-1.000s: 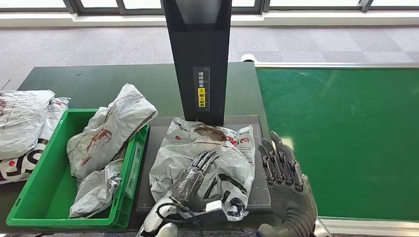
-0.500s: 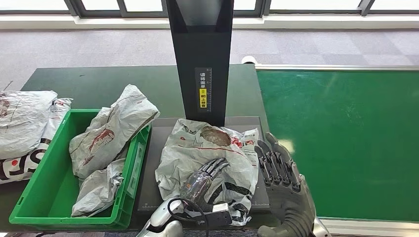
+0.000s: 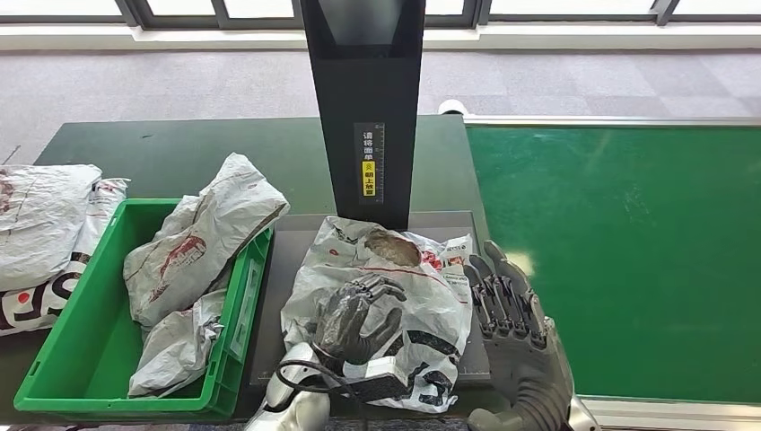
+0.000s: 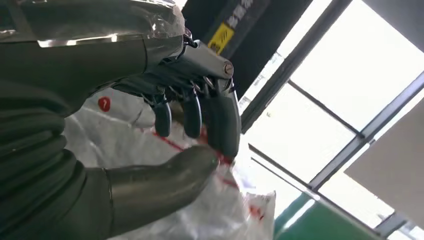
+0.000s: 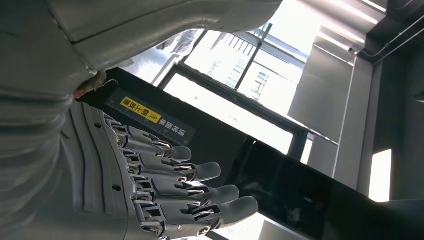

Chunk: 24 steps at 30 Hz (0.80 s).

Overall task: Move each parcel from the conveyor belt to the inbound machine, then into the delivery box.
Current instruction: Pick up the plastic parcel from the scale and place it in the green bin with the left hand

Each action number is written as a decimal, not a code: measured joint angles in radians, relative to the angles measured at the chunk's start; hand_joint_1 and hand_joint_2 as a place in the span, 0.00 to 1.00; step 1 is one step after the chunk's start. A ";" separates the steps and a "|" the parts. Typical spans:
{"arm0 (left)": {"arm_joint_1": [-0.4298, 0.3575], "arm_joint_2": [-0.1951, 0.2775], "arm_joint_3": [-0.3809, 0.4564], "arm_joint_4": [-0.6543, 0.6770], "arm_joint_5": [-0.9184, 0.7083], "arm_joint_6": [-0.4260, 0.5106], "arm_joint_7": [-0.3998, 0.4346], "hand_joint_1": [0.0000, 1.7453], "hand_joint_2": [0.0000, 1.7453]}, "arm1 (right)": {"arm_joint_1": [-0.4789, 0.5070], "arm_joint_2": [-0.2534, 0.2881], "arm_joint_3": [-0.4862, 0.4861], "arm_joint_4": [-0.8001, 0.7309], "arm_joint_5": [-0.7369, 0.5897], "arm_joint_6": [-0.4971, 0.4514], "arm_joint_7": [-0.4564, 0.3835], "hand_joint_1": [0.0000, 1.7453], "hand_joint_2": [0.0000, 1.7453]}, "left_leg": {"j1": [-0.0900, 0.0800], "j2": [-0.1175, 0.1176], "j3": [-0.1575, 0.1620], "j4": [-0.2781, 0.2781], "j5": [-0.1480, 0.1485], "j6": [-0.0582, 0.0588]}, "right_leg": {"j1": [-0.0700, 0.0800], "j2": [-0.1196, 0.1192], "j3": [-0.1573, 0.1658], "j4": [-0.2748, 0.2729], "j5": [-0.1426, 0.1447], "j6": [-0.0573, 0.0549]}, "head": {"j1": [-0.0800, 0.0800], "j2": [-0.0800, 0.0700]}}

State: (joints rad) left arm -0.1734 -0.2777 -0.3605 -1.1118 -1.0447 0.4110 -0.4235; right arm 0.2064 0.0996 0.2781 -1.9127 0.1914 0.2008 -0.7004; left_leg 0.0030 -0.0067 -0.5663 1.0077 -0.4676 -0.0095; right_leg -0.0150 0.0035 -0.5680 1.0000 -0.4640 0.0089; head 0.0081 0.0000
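Parcel (image 3: 377, 278) lies on the inbound machine (image 3: 287, 296) tray, right of the green delivery box (image 3: 72, 359); left hand (image 3: 357, 319), flat a moment ago, now curls onto its wrapping, apparently gripping for the lift; right hand (image 3: 511, 310) stays spread, holding nothing, at the parcel's right edge.

The tall black scanner column (image 3: 363, 108) stands right behind the crumpled white plastic parcel (image 3: 377, 296), blocking the far side. Leftward, the green plastic crate (image 3: 90, 350) sits heaped with bags; rightward, the flat green conveyor belt (image 3: 628, 251) lies open.

left hand (image 3: 357, 319) — fingers curled, pinching | right hand (image 3: 511, 310) — fingers straight, apart
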 joint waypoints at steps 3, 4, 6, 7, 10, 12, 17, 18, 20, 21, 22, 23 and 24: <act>0.008 0.002 0.000 -0.056 0.013 0.006 -0.007 1.00 1.00 | 0.000 0.000 -0.002 0.000 0.000 0.000 0.000 0.00 1.00 | 0.000 0.000 -0.001 0.000 0.000 0.000 | 0.000 0.000 -0.001 0.000 -0.001 0.000 | 0.000 0.000; 0.010 0.002 0.000 -0.069 0.016 0.007 -0.010 1.00 1.00 | 0.000 0.000 -0.002 0.000 0.000 0.000 0.000 0.00 1.00 | 0.000 0.000 -0.001 0.000 0.000 0.000 | 0.000 0.000 -0.001 0.000 -0.001 0.000 | 0.000 0.000; 0.017 0.004 0.000 -0.096 0.034 0.018 -0.024 1.00 1.00 | 0.000 0.000 -0.003 0.000 0.002 0.000 0.000 0.00 1.00 | 0.000 0.000 -0.001 0.000 0.000 0.000 | 0.000 0.000 -0.001 0.000 -0.001 0.000 | 0.000 0.000; 0.022 0.005 0.000 -0.111 0.048 0.028 -0.035 1.00 1.00 | 0.000 0.000 -0.003 0.000 0.003 0.000 0.000 0.00 1.00 | 0.000 0.000 -0.001 0.000 0.000 0.000 | 0.000 0.000 -0.001 0.000 -0.001 0.000 | 0.000 0.000; 0.043 0.009 0.000 -0.164 0.099 0.054 -0.072 1.00 1.00 | 0.001 0.000 -0.004 0.000 0.008 -0.001 0.000 0.00 1.00 | 0.000 0.000 -0.001 0.000 0.000 0.000 | 0.000 0.000 -0.001 0.000 -0.001 0.000 | 0.000 0.000; 0.057 0.012 0.001 -0.201 0.125 0.061 -0.090 1.00 1.00 | 0.001 0.000 -0.007 0.000 0.009 -0.001 0.000 0.00 1.00 | 0.000 0.000 -0.001 0.000 0.000 0.000 | 0.000 0.000 -0.001 0.000 -0.001 0.000 | 0.000 0.000; 0.085 0.016 0.003 -0.263 0.164 0.050 -0.115 0.98 1.00 | 0.000 0.000 -0.012 0.000 0.012 -0.002 0.000 0.00 1.00 | 0.000 0.000 -0.002 0.000 -0.001 0.000 | 0.000 0.000 -0.001 0.000 -0.001 0.000 | 0.000 0.000; 0.088 0.017 0.004 -0.267 0.169 0.040 -0.118 0.73 1.00 | 0.000 0.000 -0.012 0.000 0.012 -0.003 0.000 0.00 1.00 | 0.000 0.000 -0.002 0.000 -0.001 0.000 | 0.000 0.000 -0.001 0.000 -0.001 0.000 | 0.000 0.000; 0.089 0.017 0.004 -0.267 0.168 0.010 -0.116 0.24 1.00 | 0.000 0.000 -0.012 0.000 0.013 -0.005 0.000 0.00 1.00 | 0.000 0.000 -0.002 0.000 -0.001 0.000 | 0.000 0.000 -0.002 0.000 -0.001 0.000 | 0.000 0.000; 0.088 0.017 0.004 -0.260 0.158 -0.011 -0.107 0.00 1.00 | 0.000 0.000 -0.012 0.000 0.013 -0.005 0.000 0.00 1.00 | 0.000 0.000 -0.002 0.000 -0.001 0.000 | 0.000 0.000 -0.002 0.000 -0.001 0.000 | 0.000 0.000; 0.087 0.017 0.004 -0.248 0.145 -0.032 -0.096 0.00 1.00 | -0.001 0.000 -0.012 0.000 0.013 -0.006 0.000 0.00 1.00 | 0.000 0.000 -0.002 0.000 -0.001 0.000 | 0.000 0.000 -0.002 0.000 -0.001 0.000 | 0.000 0.000; 0.085 0.017 0.004 -0.231 0.133 -0.052 -0.086 0.00 1.00 | -0.001 0.000 -0.012 0.000 0.013 -0.007 0.000 0.00 1.00 | 0.000 0.000 -0.002 0.000 -0.001 0.000 | 0.000 0.000 -0.002 0.000 -0.001 0.000 | 0.000 0.000; 0.083 0.016 0.004 -0.211 0.125 -0.068 -0.080 0.00 1.00 | -0.002 0.000 -0.012 0.000 0.012 -0.007 0.000 0.00 1.00 | 0.000 0.000 -0.002 0.000 -0.001 0.000 | 0.000 0.000 -0.002 0.000 -0.001 0.000 | 0.000 0.000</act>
State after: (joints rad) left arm -0.0908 -0.2617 -0.3563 -1.3228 -0.9193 0.3428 -0.5035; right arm 0.2044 0.0999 0.2663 -1.9126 0.2034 0.1943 -0.7004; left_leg 0.0030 -0.0064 -0.5679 1.0075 -0.4684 -0.0094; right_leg -0.0150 0.0034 -0.5699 0.9997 -0.4648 0.0085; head 0.0081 0.0000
